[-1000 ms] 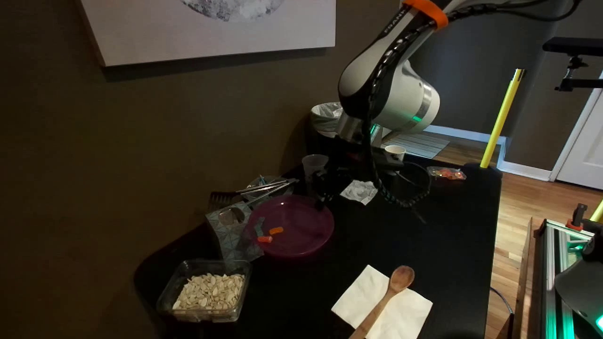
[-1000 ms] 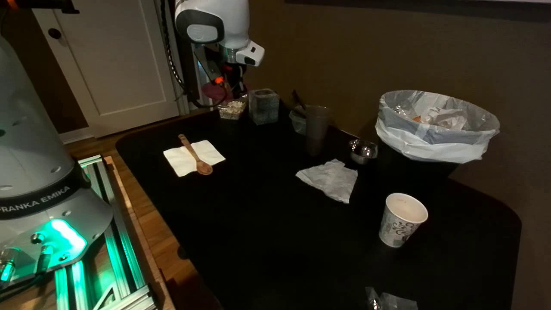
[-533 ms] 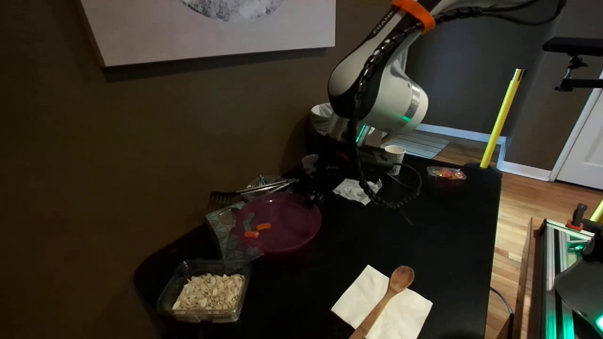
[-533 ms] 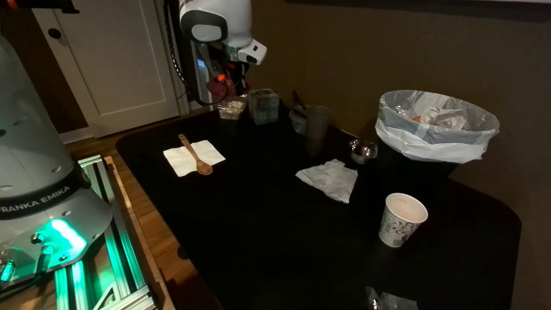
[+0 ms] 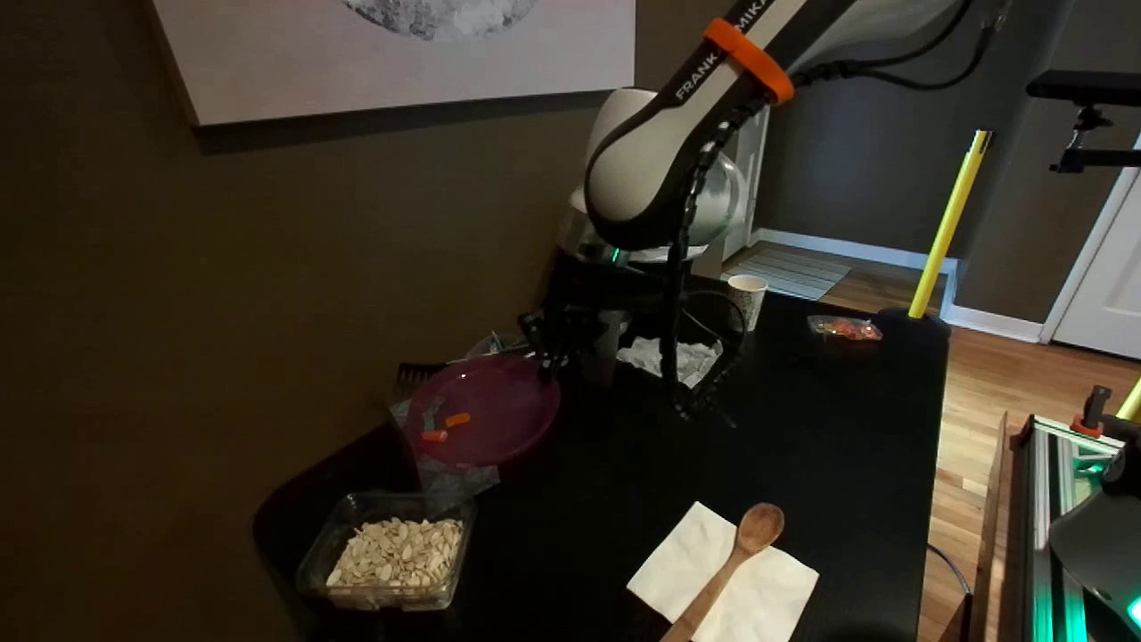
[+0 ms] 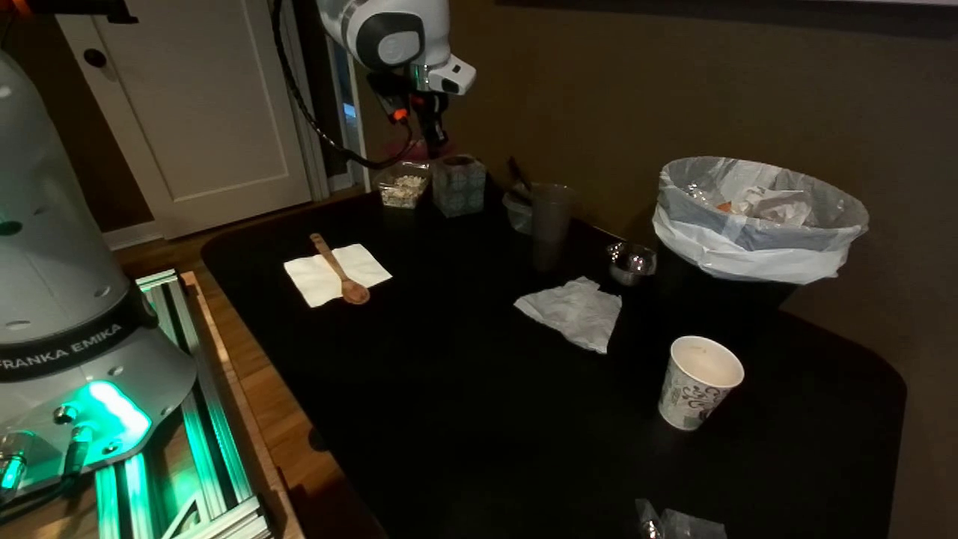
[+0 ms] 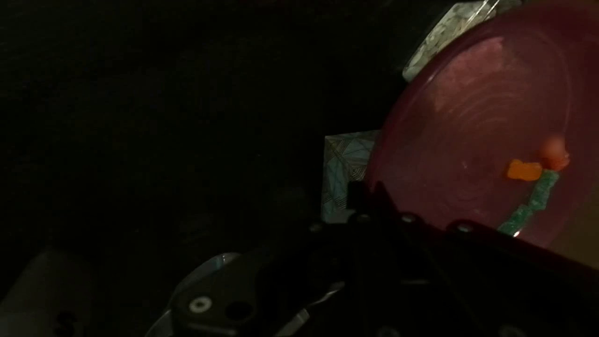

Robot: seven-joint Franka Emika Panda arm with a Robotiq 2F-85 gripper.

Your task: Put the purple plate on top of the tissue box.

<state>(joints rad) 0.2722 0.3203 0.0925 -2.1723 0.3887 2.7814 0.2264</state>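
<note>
Brown wall (image 5: 339, 294), dim light, black table (image 6: 434, 419); places given from the tissue box (image 6: 459, 187), nearest first.

Item 1: purple plate (image 5: 484, 410). Round, no long axis. Raised off the table, seemingly tilted, overlapping the tissue box in an exterior view; contact between the two cannot be told. Contents: orange pieces (image 7: 524, 171), green strip (image 7: 539, 192).

Item 2: fingers (image 7: 358, 199) of the sole arm (image 5: 646, 169), pinching the plate's rim. Governing relation: from the fingers, plate and tissue box both lie toward the clear tub (image 5: 401, 599); a corner of the tissue box shows below, outside the rim, just beside the fingertips. Judgement: plate overhangs on the robot base (image 6: 67, 299) side; next move calls for slightly more travel over the tissue box, then lowering, kept level lest the pieces slide.

Item 3: clear tub, pale flakes (image 5: 397, 551) within, just beside the tissue box.

Item 4: wooden spoon (image 5: 724, 578) on white napkin (image 5: 775, 584), well apart from the tissue box.

Item 5: paper cup (image 6: 700, 382), farthest listed from the tissue box.

Change since one second earlier: plate carried toward the wall, now hiding the tissue box's top opening in an exterior view; arm moved with it. Tub, spoon, cup unmoved.
</note>
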